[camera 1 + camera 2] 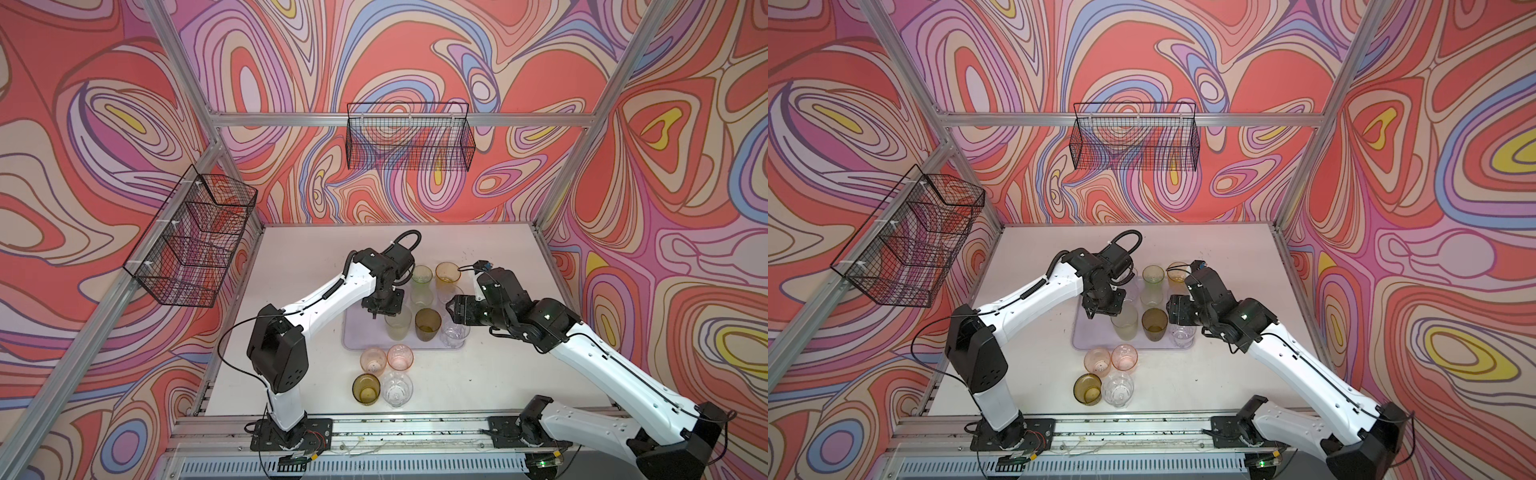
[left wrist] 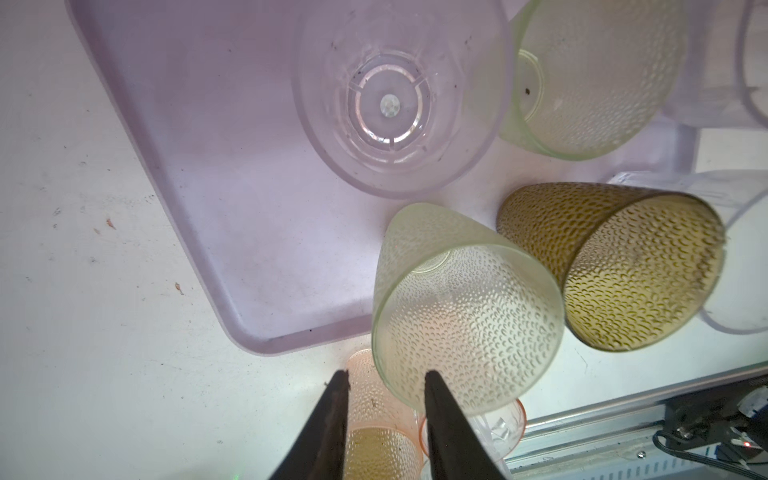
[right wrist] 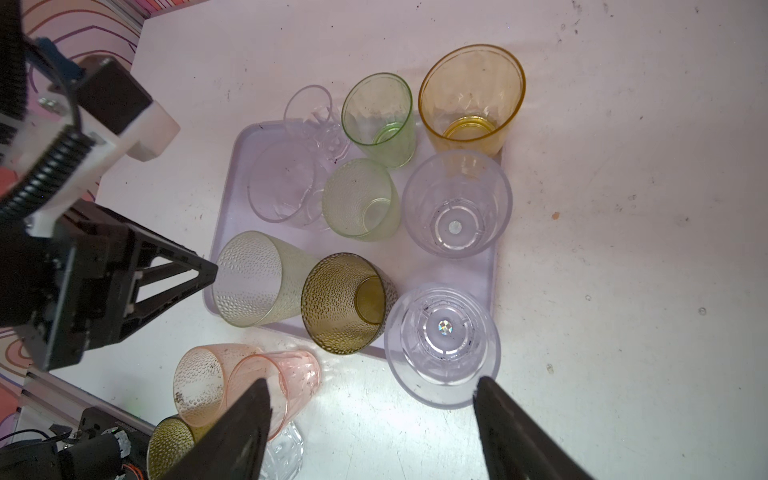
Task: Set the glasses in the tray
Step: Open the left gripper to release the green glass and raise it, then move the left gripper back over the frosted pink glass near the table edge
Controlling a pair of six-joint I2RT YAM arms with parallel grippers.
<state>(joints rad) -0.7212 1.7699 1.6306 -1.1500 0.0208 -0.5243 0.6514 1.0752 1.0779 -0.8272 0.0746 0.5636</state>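
Observation:
The lavender tray (image 1: 353,332) (image 1: 1086,334) (image 2: 232,208) (image 3: 488,266) holds several glasses. Among them are a pale green dotted one (image 1: 398,326) (image 1: 1124,326) (image 2: 465,316) (image 3: 249,278), an olive-brown one (image 1: 427,324) (image 3: 340,303) and a clear one (image 1: 455,332) (image 3: 442,340). My left gripper (image 1: 376,313) (image 2: 386,376) is open, its fingers near the pale green glass's rim with a gap showing. My right gripper (image 1: 449,309) (image 3: 370,392) hangs wide open just above the clear glass, holding nothing.
Two pink glasses (image 1: 373,360) (image 1: 400,357), an olive one (image 1: 365,388) and a clear one (image 1: 397,388) stand on the table in front of the tray. An amber glass (image 1: 448,272) and a green one (image 1: 422,275) stand at its far edge. Wire baskets (image 1: 409,137) (image 1: 195,245) hang on the walls.

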